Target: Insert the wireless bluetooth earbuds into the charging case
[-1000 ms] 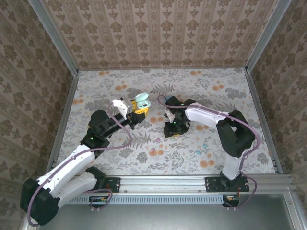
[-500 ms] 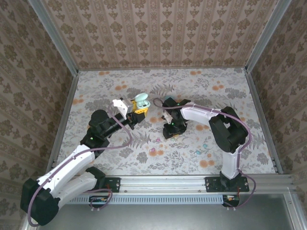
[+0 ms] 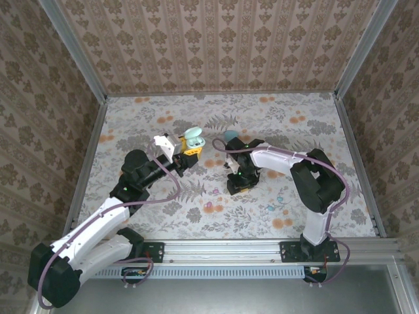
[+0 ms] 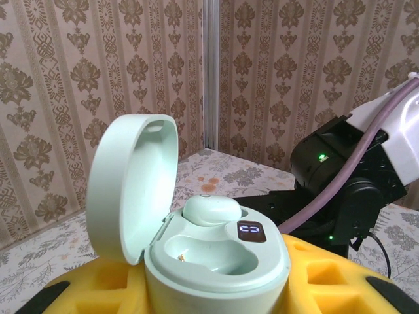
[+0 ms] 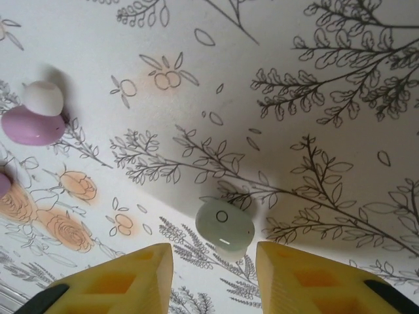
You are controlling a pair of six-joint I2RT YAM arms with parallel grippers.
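Left jaws clamp the open mint charging case (image 4: 216, 269), with a seated earbud (image 4: 211, 210) in one well. Right jaws hang parted, holding nothing, just above a pale green earbud (image 5: 224, 227) lying on the flowered desk (image 5: 340, 59); a pink earbud (image 5: 31, 125) lies well aside.

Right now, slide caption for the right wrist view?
Open right gripper poised over mint earbud on floral cloth; pink earbud at image left.

The case (image 4: 216, 268) is mint green. The mint bud (image 5: 224, 226) is paler; the pink bud (image 5: 33, 125) has a white tip. The cloth (image 5: 340, 39) is white with grey branches and orange flowers. The walls (image 4: 65, 65) are beige damask.
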